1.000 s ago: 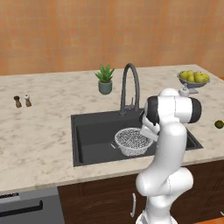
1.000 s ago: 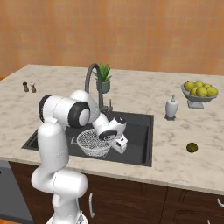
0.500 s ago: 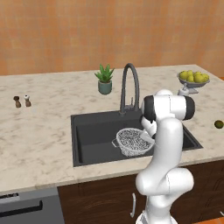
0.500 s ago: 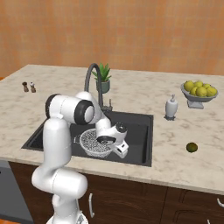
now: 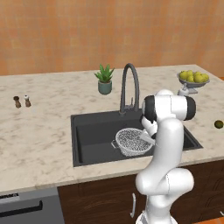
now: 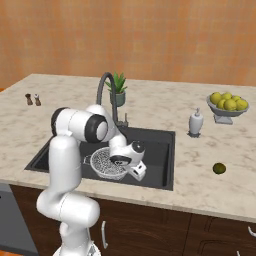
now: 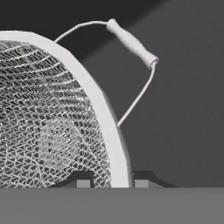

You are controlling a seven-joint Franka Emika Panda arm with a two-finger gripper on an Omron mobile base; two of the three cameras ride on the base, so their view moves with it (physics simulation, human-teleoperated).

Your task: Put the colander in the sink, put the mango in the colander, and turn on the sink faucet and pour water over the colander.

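One colander (image 5: 132, 141), one sink (image 5: 94, 131), one faucet (image 5: 130, 87), one mango (image 6: 218, 168), one gripper (image 7: 110, 183).

Colander: round bowl of white-silver speckled mesh, solid white rim, two thin wire side handles. Hand view shows the mesh weave fine and regular, and one handle (image 7: 131, 42) as a wire loop with a white cylindrical grip. It sits inside the sink, right of centre, near the front wall.

Gripper: fingers (image 7: 83, 183) open around the colander rim, one tip inside the rim, one outside. It straddles the rim, not gripping it, on the side nearest the arm.

Sink: rectangular, dark grey, matte, sunk into a beige marbled counter (image 5: 39, 140).

Faucet: dark grey gooseneck, high arch, stands at the sink's back edge, spout over the basin. Lever too small to read.

Mango: small dark olive oval, lying on the counter to the right of the sink, well apart from the colander.

Other items:
- One grey footed bowl (image 6: 228, 116) heaped with yellow fruit; count unclear, roughly five visible.
- One white soap dispenser (image 6: 195, 123), just right of the sink's back corner.
- One potted plant (image 5: 104, 79), spiky green leaves, teal pot, behind the faucet.
- Two small shakers (image 5: 22, 101), one dark-topped, one light-topped, side by side on the far left counter.

Dark wood cabinets under the counter; orange-brown wall behind.
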